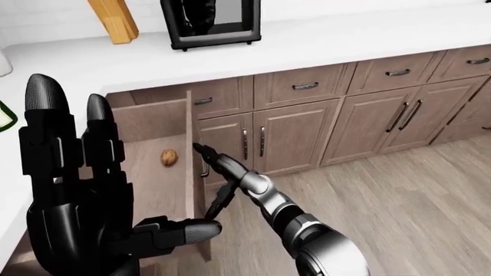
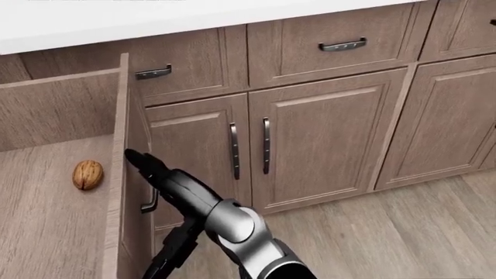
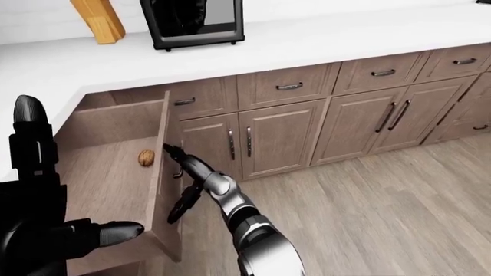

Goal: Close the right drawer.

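Clearly the drawer [image 2: 70, 192] stands pulled far out below the white surface [image 1: 322, 40], a walnut [image 2: 88, 174] lying on its floor. The right hand [image 2: 139, 160], fingers apart, presses against the drawer front by its handle [image 2: 149, 203]. The left hand [image 1: 76, 190] is raised, splayed and empty. A glancing push could slip off the panel edge, leaving the drawer ajar.

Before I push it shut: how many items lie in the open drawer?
1: a walnut on the drawer floor, at the head view's left. The view cuts off part of the drawer, so more may hide.
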Controlling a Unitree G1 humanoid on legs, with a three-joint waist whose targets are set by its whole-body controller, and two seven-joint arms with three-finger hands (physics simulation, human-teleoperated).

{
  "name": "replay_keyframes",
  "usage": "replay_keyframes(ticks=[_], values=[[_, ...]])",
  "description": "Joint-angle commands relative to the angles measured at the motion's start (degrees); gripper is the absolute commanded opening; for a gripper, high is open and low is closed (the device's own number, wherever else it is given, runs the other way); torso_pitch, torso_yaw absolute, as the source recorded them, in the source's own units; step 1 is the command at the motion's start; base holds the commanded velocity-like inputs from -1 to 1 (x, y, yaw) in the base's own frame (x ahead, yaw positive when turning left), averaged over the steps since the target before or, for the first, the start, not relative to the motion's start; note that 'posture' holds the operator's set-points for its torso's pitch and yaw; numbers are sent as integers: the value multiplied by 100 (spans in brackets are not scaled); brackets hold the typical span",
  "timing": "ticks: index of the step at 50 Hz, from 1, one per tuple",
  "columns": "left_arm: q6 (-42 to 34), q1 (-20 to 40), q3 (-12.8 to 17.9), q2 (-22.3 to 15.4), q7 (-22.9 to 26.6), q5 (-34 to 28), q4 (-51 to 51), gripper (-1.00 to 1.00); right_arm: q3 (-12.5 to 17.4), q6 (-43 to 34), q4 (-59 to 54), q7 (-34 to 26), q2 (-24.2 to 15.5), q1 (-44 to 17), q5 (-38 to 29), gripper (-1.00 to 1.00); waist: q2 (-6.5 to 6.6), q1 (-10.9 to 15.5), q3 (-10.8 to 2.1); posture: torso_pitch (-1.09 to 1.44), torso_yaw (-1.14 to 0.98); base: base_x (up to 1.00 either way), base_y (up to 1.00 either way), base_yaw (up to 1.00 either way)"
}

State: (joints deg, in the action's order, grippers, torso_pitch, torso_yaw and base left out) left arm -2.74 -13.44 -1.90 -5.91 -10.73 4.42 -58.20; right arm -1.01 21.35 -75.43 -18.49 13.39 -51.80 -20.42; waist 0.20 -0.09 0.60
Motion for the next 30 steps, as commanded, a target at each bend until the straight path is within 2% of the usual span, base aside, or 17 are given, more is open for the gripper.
replay_keyframes(ticks=[1, 30], values=[[109, 67, 72, -33, -14, 43, -179, 100, -174, 193, 114, -388, 217, -181, -205, 100, 29, 60, -93, 0, 0, 0, 0, 0], [127, 47, 105, -84, -56, 108, -179, 100, -116, 47, -40, -525, 415, -354, -454, 100, 46, 60, -68, 0, 0, 0, 0, 0]])
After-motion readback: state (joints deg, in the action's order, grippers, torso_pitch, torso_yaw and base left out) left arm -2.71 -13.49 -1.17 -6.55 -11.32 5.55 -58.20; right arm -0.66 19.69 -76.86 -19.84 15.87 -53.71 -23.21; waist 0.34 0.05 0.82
